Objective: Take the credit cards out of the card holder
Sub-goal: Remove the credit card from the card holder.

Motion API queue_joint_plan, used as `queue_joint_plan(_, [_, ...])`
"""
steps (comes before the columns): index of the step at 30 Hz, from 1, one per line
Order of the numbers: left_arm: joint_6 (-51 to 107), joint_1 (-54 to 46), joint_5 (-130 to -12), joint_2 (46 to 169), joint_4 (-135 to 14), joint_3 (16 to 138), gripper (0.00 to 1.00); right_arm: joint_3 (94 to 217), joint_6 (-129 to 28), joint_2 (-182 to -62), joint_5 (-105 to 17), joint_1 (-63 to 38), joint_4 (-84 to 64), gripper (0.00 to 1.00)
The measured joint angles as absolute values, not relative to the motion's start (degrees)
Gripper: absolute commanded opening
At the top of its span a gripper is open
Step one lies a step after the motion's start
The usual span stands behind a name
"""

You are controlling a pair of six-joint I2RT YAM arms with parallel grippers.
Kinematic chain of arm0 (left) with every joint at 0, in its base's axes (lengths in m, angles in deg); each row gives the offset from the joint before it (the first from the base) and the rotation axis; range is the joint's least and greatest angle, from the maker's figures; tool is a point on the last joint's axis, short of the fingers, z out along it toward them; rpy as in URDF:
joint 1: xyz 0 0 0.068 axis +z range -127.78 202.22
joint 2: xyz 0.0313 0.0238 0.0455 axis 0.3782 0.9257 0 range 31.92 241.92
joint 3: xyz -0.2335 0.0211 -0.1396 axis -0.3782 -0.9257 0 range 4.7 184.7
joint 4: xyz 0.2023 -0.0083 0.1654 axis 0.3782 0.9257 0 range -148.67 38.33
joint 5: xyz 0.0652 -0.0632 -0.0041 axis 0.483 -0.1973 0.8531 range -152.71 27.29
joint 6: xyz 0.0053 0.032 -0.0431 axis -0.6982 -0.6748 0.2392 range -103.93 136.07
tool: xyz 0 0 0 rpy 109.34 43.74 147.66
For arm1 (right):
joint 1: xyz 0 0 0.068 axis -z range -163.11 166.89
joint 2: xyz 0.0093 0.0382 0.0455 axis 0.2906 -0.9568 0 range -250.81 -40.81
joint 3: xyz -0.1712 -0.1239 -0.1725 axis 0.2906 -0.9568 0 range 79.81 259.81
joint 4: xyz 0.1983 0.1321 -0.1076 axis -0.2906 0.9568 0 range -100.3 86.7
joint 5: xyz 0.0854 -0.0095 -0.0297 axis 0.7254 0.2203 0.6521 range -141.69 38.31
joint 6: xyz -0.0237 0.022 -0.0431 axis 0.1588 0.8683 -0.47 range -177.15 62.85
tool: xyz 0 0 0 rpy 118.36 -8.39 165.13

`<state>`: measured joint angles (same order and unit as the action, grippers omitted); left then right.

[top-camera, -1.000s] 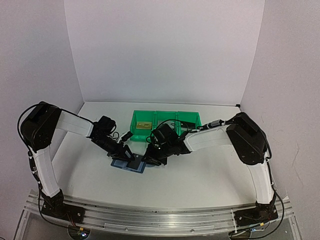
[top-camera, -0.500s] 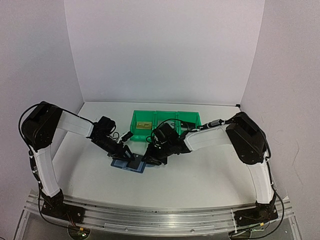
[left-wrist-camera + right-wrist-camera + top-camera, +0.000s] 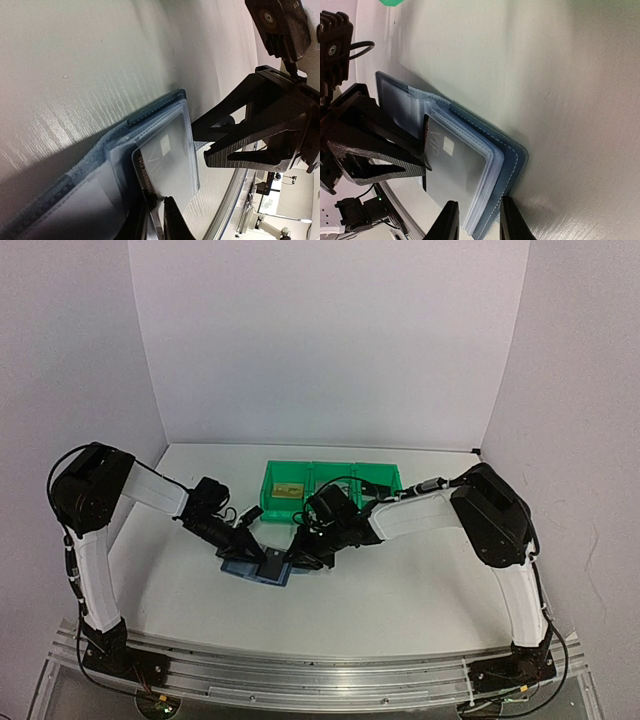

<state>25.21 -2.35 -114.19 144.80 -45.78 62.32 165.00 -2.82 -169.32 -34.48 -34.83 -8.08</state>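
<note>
- The card holder (image 3: 250,568) lies open on the worktop (image 3: 420,585), in front of the green bins (image 3: 340,463) and between the two arms.
- In the right wrist view its blue cover (image 3: 514,155) sits underneath, with the pale see-through sleeves fanned on top.
- A silver-grey credit card (image 3: 170,155) sits in the top sleeve. One dark end of it sticks out on the side facing the left arm.
- The left gripper (image 3: 157,220) has its fingers drawn narrow, pinching that exposed end of the card.
- The right gripper (image 3: 477,220) comes in from the opposite side. Its fingers (image 3: 449,222) sit close together astride the far edge of the sleeves and cover, pressing on them.
- The two grippers face each other across the holder and are near each other but apart. From above, their dark bodies hide only part of it.
- A tan-gold card (image 3: 288,490) lies in the leftmost bin compartment.
- The right forearm crosses in front of the middle and right compartments, so what they hold cannot be made out.
</note>
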Motion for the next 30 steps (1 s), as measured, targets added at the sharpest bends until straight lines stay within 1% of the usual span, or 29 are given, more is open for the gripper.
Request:
queue_joint_plan(1, [25.76, -2.32, -114.44, 144.96, -45.97, 62.32, 0.02, 165.00, -2.82, -169.32, -34.48, -34.83, -8.08, 0.26])
queue_joint_plan(3, [26.48, -2.22, -114.75, 145.32, -46.49, 62.30, 0.00, 165.00, -2.82, -169.32, -34.48, -34.83, -8.08, 0.26])
queue_joint_plan(16, [26.25, -0.99, -118.19, 145.43, -44.83, 62.34, 0.00, 164.76, -2.80, -169.37, -34.50, -34.83, -8.62, 0.25])
queue_joint_plan(30, [20.87, 2.98, -119.81, 145.37, -39.05, 62.57, 0.00, 162.25, -2.38, -169.38, -33.41, -34.50, -13.55, 0.24])
